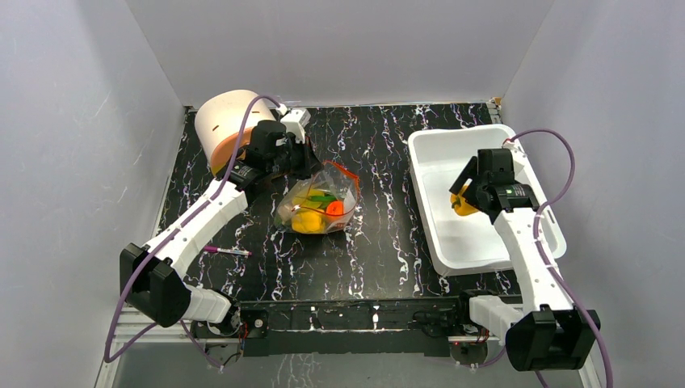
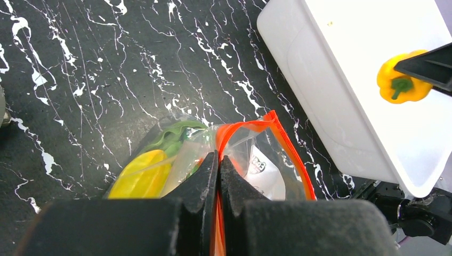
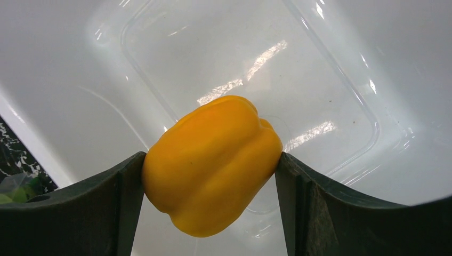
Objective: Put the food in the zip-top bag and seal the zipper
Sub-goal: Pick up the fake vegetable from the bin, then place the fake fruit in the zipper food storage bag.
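Observation:
The clear zip-top bag (image 1: 319,202) lies at the table's middle, its mouth held up and open. Inside I see a yellow piece (image 1: 306,221), an orange-red fruit (image 1: 334,208) and a green pod (image 1: 321,196). My left gripper (image 1: 311,164) is shut on the bag's red-orange zipper strip (image 2: 277,140); in the left wrist view the fingertips (image 2: 219,162) pinch the strip, with a yellow piece (image 2: 139,175) and the green pod (image 2: 173,136) in the bag beyond. My right gripper (image 1: 462,200) is shut on a yellow bell pepper (image 3: 210,162) and holds it above the white tub (image 1: 525,238).
The white rectangular tub (image 3: 80,80) stands at the right; nothing else shows in it. A cream cylinder with an orange band (image 1: 220,121) stands at the back left, behind my left arm. A pink pen (image 1: 226,251) lies near the front left.

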{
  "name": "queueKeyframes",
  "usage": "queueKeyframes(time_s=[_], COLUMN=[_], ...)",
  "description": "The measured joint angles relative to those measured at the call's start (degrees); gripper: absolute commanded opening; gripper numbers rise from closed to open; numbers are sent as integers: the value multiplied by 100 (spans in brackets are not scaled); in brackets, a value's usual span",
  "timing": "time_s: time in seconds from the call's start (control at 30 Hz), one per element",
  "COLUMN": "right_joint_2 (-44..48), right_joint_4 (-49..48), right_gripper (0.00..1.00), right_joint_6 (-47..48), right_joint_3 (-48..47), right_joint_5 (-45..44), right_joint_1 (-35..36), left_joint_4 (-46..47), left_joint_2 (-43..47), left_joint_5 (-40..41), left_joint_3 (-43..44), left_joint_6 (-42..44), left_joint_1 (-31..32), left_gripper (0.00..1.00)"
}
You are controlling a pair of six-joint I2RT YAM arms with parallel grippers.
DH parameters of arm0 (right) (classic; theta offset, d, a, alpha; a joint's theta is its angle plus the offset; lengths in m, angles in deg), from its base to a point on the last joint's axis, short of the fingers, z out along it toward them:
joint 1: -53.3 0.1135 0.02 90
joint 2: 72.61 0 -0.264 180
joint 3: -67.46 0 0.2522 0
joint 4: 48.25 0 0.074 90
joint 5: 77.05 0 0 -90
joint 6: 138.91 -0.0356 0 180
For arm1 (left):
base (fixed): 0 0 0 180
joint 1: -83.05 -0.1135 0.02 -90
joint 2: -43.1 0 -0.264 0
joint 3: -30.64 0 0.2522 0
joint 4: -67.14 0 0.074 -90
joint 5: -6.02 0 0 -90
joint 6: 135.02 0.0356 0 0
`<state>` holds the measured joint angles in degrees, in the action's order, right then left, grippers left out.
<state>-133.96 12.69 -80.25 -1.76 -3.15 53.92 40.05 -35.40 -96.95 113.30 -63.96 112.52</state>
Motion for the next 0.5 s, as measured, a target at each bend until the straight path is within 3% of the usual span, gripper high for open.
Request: queueKeyframes(time_s=[0.5], right_joint_2=[933], right_joint_4=[247], right_gripper=[53], right_joint_6=[114], right_joint_3=[-455], right_joint_5=[905], right_joint_1=[0], left_joint_4=[-286], left_joint_2=[-162], left_joint_5=[151], left_joint_3=[638], left_joint_6=[-140], left_joint_1=[0], left_gripper=[0])
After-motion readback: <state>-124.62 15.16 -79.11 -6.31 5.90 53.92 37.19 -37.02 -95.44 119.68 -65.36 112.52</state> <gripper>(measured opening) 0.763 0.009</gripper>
